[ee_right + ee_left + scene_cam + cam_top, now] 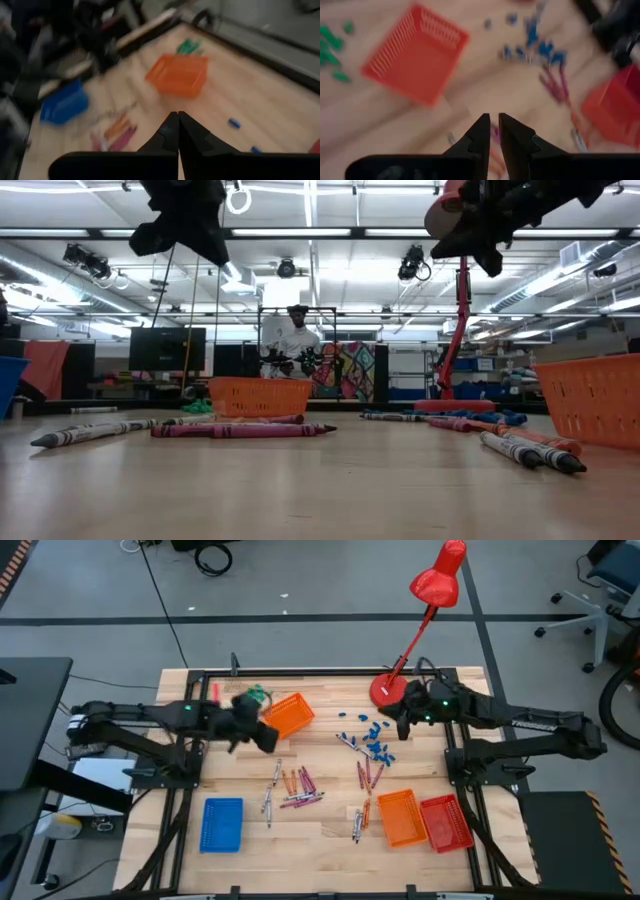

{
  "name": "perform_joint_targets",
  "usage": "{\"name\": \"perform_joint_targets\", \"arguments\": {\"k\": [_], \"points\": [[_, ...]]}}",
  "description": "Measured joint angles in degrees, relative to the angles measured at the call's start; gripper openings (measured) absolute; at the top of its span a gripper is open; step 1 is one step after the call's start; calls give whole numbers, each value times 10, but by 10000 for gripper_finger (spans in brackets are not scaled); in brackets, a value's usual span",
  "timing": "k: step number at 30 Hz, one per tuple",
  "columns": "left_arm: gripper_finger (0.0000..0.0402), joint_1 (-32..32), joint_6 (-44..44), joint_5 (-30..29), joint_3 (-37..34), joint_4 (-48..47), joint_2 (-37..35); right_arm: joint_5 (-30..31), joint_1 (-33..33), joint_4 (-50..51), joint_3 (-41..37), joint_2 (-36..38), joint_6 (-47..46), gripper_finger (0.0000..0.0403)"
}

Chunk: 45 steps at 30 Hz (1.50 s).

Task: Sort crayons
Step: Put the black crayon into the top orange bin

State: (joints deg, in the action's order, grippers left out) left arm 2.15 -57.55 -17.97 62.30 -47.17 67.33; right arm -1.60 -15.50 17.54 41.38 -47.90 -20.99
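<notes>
Nearest the low camera, grey-wrapped and magenta crayons (pixel 240 430) lay flat on the table (pixel 320 490), with more of them pointing in from the right side.

The left gripper (pixel 493 131) hung above the table with its jaws nearly together, a thin slit between them and nothing in it. Seen from above, it (pixel 262 736) sat just beside the tilted orange tray (pixel 291 714) at the far left-centre of the table. The right gripper (pixel 178 125) had its jaws clenched tight on nothing, and it (pixel 397 717) hovered by the base of the red lamp (pixel 437 582) at the far right.

Below and between the two arms the crayons (pixel 300 788) were scattered loose across the middle of the table: a cluster of orange, magenta and grey sticks at centre, another group (pixel 368 776) a little to the right, and a few near the second orange tray (pixel 402 816). That tray stood touching a red tray (pixel 446 823) at the near right. A blue tray (pixel 222 824) stood at the near left. Small blue pieces (pixel 375 735) lay strewn near the right gripper, and green pieces (pixel 257 695) lay beyond the tilted tray.
</notes>
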Motion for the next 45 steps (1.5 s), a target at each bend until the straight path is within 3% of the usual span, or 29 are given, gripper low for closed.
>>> {"name": "perform_joint_targets", "arguments": {"k": [4,10,20,26,36,45], "points": [[40,39,-45,28,40,-48,74,-15,0,47,23,-23,43,6],[45,57,-102,30,54,-88,143,39,0,45,36,-32,74,6],[129,21,-59,66,54,-105,213,49,-1,39,37,-31,7,7],[160,-6,-48,87,54,-109,259,12,-1,22,37,-32,-101,7],[163,-5,-91,90,54,-78,317,-57,-20,28,37,-35,-46,7],[163,36,-137,63,35,-50,321,-54,-57,30,37,-35,-20,7]]}}
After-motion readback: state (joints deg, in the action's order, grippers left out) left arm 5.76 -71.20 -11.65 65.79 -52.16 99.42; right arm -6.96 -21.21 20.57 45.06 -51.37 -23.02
